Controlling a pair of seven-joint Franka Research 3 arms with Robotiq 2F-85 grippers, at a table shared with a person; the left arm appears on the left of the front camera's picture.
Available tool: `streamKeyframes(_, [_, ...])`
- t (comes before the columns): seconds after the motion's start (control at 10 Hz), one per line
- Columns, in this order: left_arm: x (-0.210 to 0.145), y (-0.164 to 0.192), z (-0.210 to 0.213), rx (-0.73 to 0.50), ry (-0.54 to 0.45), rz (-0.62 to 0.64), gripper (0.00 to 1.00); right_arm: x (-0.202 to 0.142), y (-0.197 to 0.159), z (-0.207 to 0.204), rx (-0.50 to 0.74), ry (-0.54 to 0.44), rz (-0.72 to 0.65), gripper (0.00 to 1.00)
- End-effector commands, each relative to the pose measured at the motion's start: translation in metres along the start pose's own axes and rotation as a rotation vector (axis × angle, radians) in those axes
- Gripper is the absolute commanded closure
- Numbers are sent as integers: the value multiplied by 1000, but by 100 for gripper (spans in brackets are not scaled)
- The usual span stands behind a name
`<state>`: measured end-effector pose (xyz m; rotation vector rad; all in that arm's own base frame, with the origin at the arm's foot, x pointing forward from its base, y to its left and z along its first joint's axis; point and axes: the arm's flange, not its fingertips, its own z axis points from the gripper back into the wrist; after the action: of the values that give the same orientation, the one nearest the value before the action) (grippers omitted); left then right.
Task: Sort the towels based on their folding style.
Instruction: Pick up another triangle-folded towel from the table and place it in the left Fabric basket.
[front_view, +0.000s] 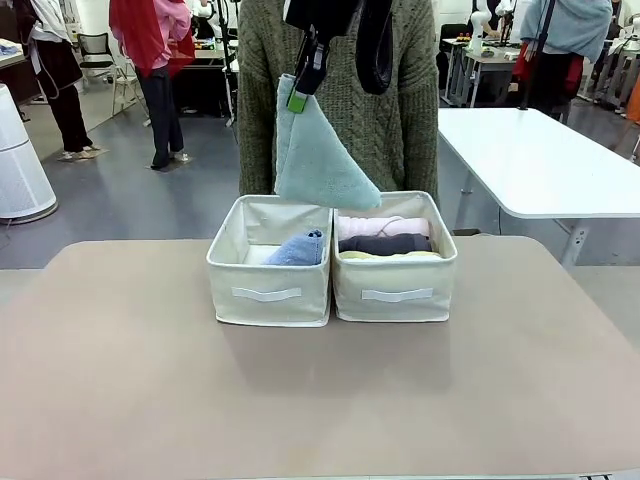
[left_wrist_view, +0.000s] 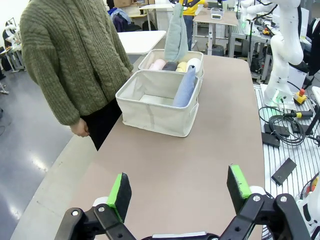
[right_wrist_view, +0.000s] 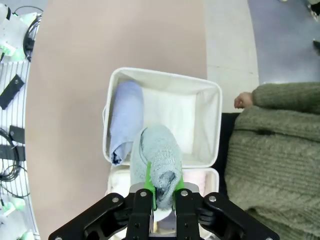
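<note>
The right claw (front_view: 298, 98) pinches the tip of a grey-green cone-shaped terry towel (front_view: 318, 155), which hangs above the left cream fabric bin (front_view: 268, 286) on the beige tabletop (front_view: 300, 400). A pale blue cone-folded towel (front_view: 298, 250) leans inside that bin. The neighbouring cream bin (front_view: 395, 288) holds pink (front_view: 382, 226), dark grey (front_view: 385, 244) and yellow rolled towels (front_view: 390, 256). The left claw (left_wrist_view: 179, 192) is spread wide and holds nothing, high over the tabletop's near end.

The left bin (front_view: 268, 270) lies mostly open beside the pale blue towel (front_view: 298, 249) (against its right wall).
</note>
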<state>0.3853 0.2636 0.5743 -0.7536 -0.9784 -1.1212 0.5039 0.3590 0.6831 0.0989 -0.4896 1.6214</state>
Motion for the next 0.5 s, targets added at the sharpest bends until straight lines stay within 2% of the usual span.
streamKeyframes(0.0, [-1,-3,2,-6,4,-11,0,0,0,0,0,0,0,85])
streamKeyframes(0.2, [-1,-3,2,-6,4,-11,0,27,-9,-27,15,-87,41,85])
streamKeyframes(0.4, [-1,-3,2,-6,4,-11,0,46,-20,-48,-9,-111,50,85])
